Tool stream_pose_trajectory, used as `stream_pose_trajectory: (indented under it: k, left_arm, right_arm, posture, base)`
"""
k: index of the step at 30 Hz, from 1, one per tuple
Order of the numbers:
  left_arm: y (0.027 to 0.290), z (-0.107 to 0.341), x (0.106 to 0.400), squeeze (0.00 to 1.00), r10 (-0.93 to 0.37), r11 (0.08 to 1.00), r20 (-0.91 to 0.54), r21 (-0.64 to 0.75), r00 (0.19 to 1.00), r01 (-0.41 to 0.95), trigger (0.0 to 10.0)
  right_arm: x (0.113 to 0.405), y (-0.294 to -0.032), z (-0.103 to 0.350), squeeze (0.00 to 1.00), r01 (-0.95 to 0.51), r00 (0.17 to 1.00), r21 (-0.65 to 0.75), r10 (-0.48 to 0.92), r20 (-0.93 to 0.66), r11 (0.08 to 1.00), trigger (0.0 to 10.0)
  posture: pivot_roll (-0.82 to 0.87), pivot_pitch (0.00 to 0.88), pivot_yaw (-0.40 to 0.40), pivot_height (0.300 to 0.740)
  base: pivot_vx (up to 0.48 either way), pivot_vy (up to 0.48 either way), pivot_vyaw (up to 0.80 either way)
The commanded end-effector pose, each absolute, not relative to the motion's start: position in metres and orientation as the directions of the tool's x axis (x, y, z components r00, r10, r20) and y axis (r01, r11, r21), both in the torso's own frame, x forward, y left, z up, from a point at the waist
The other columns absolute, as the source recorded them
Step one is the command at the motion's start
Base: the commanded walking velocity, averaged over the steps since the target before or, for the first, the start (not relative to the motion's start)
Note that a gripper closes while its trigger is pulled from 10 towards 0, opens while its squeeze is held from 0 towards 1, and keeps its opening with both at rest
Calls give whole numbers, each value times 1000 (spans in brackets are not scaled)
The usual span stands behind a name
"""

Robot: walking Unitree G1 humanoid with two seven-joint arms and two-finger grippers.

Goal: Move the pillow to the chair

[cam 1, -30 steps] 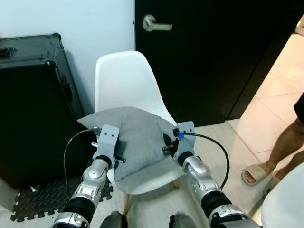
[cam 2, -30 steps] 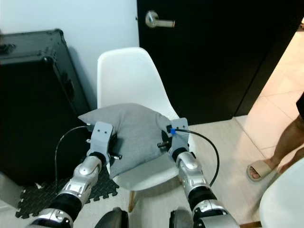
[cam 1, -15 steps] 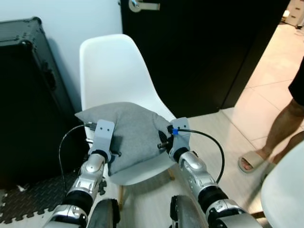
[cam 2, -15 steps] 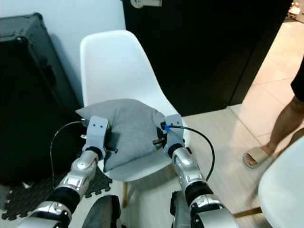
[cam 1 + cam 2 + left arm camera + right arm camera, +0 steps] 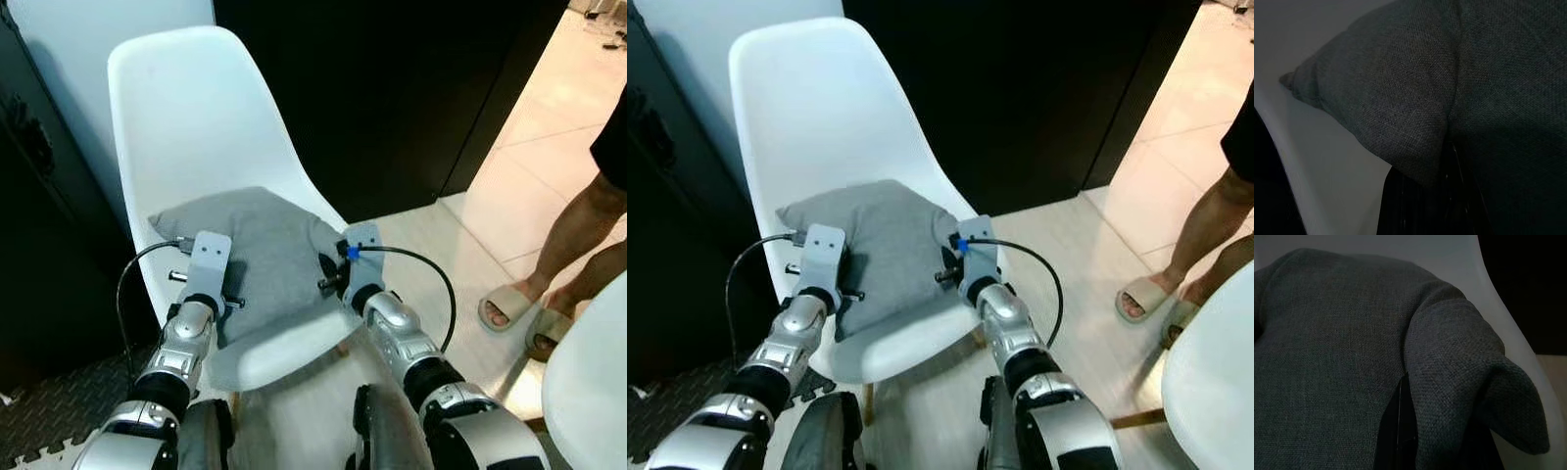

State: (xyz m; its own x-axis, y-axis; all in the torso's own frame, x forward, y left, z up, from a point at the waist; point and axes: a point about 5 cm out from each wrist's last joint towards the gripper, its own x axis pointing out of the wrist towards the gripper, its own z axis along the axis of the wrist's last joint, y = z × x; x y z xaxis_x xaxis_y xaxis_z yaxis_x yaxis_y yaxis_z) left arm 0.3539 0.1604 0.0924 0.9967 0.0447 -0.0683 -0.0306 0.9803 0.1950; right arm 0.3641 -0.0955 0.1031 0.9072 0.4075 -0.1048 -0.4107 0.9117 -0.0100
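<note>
Now pillow (image 5: 260, 255) sits on chair (image 5: 186, 117), pinched between both jaws.

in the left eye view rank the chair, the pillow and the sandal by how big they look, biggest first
1. white chair
2. grey pillow, resting on the chair's seat
3. sandal, smallest; it lies farther from the camera, so its real size is unsure

Looks like a home, near a doorway. White moulded chair (image 5: 196, 147) against a pale wall (image 5: 88, 29), beside a dark door (image 5: 372, 88). Pale tiled floor (image 5: 549, 127) past the doorway, with a person's bare leg (image 5: 578, 220) and slippers (image 5: 502, 305). Dark foam mat (image 5: 59, 421) by a big black case (image 5: 39, 245).
</note>
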Motion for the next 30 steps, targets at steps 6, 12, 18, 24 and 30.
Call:
stream_pose_trajectory:
  k: [6, 12, 18, 24, 30]
  left_arm:
    - [169, 85, 348, 0, 111, 978, -85, 189, 990, -94, 10000]
    - [170, 76, 344, 59, 139, 972, -126, 205, 982, -111, 10000]
    - [172, 68, 339, 1000, 156, 971, -166, 204, 974, -121, 10000]
    - [170, 69, 339, 1000, 146, 975, -158, 193, 977, -115, 10000]
    - [173, 71, 336, 1000, 160, 976, -142, 170, 977, -135, 10000]
  right_arm:
    - [359, -102, 92, 0, -407, 905, 11, 405, -134, 913, 10000]
    - [353, -98, 79, 0, -458, 866, 27, 453, -210, 888, 10000]
    - [350, -96, 76, 1000, -479, 852, 72, 483, -203, 875, 10000]
    - [352, -99, 79, 1000, -463, 861, 84, 470, -192, 883, 10000]
    - [354, -109, 80, 1000, -417, 884, 100, 429, -188, 903, 10000]
  posture:
    - [30, 198, -44, 551]
    - [33, 195, -42, 551]
    - [35, 192, -43, 551]
    - [35, 186, -40, 551]
    - [36, 177, -35, 551]
  base:
    - [0, 0, 0]
    - [0, 0, 0]
    - [0, 0, 0]
    - [0, 0, 0]
    - [0, 0, 0]
